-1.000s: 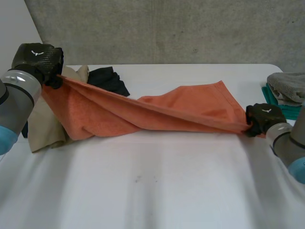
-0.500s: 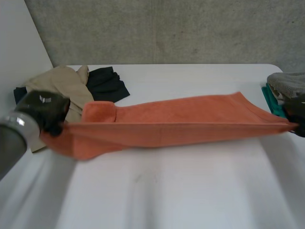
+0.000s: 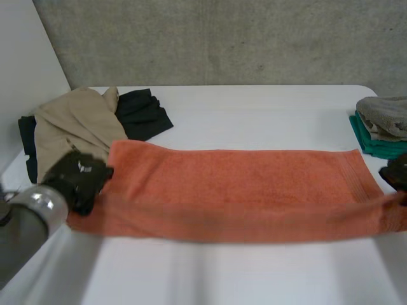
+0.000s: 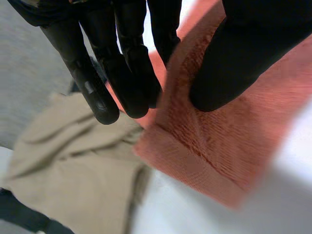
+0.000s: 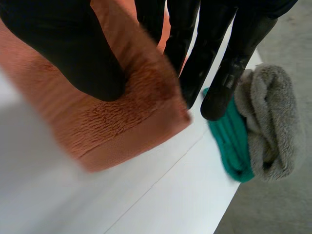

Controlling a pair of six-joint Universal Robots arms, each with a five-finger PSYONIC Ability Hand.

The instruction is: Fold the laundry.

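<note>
- The white table [image 3: 254, 101] carries all the laundry
- The orange towel [image 3: 241, 184] lies stretched long across its middle, with the near edge held up; I judge the first fold is only beginning
- A beige garment [image 3: 70, 127] and a black garment [image 3: 143, 108] wait unfolded at far left
- A folded pile [image 3: 381, 127] at right looks finished
- The left hand [image 3: 79, 181] pinches the towel's near left corner between thumb and fingers, and the right hand [image 3: 397, 171] pinches the near right corner

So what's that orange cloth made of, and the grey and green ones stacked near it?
The orange towel looks like terry cotton: a fuzzy looped pile with a flat woven band along its end. The grey cloth seems a thicker plush terry or fleece, matte and nubby. The green cloth may be towelling too, less certain.
</note>
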